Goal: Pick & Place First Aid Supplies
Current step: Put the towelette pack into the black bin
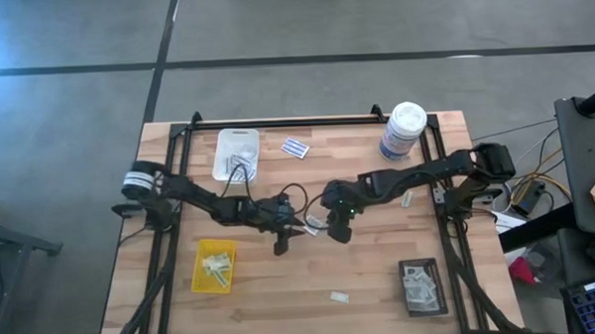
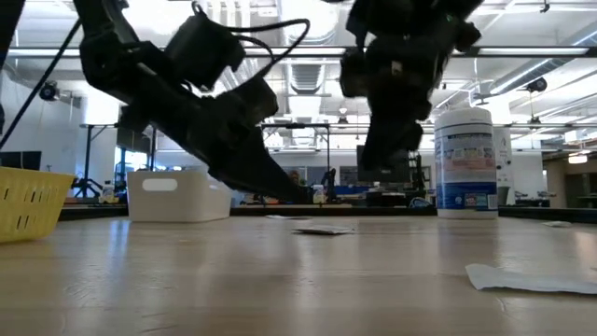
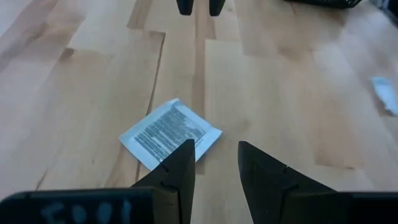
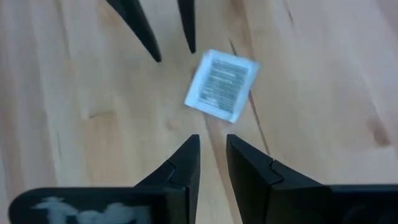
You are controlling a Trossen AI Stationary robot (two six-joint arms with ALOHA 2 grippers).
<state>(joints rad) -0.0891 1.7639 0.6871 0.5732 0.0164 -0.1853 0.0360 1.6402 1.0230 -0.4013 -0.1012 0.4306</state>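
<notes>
With both grippers over mid-table, lies loose between them: white packet (image 3: 170,132). Left gripper (image 3: 214,165) fingers apart, right gripper (image 4: 212,158) narrowly apart, empty — likely handover drop or regrasp.

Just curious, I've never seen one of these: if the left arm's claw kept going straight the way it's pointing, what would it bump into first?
Most likely the square white packet on the table, just ahead of the left gripper. The right gripper lies beyond it. Depth is hard to judge.
</notes>
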